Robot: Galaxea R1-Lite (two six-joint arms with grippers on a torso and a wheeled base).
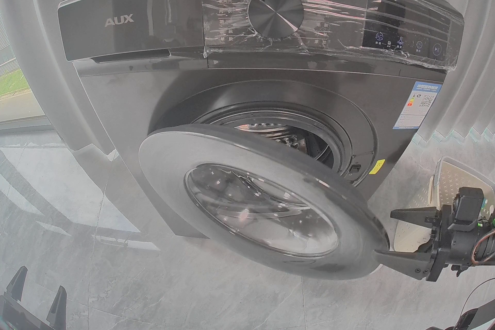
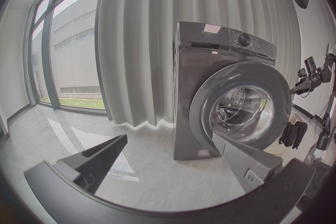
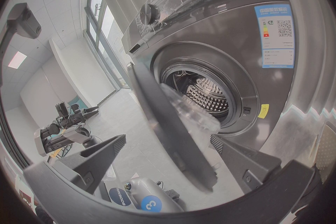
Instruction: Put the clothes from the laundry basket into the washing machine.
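The right gripper (image 1: 399,235) is spread wide and has nothing clamped. The free rim of the washer door (image 1: 247,202) lies between its two fingers, and the lower fingertip sits right at the rim. I judge this placement to be for steering the door by its edge, so the mouth stays clear for loading. The left gripper (image 1: 36,295) is low on the robot's left, well apart from the machine. Its fingers are also parted and it is empty.

The door hangs from the side of the opening on the robot's left. It stands angled out from the front, with its glass bowl facing the head camera and its free edge pointing towards the right gripper. Behind it the drum (image 3: 206,95) of the washing machine (image 1: 129,88) shows bare metal where it can be seen.

The laundry basket (image 1: 459,181) stands on the floor (image 1: 154,269) just beside the machine's front corner on the robot's right. The dark clothes (image 2: 293,133) are draped over its rim. They hang limp with their long axis straight down, and none is loaded yet.
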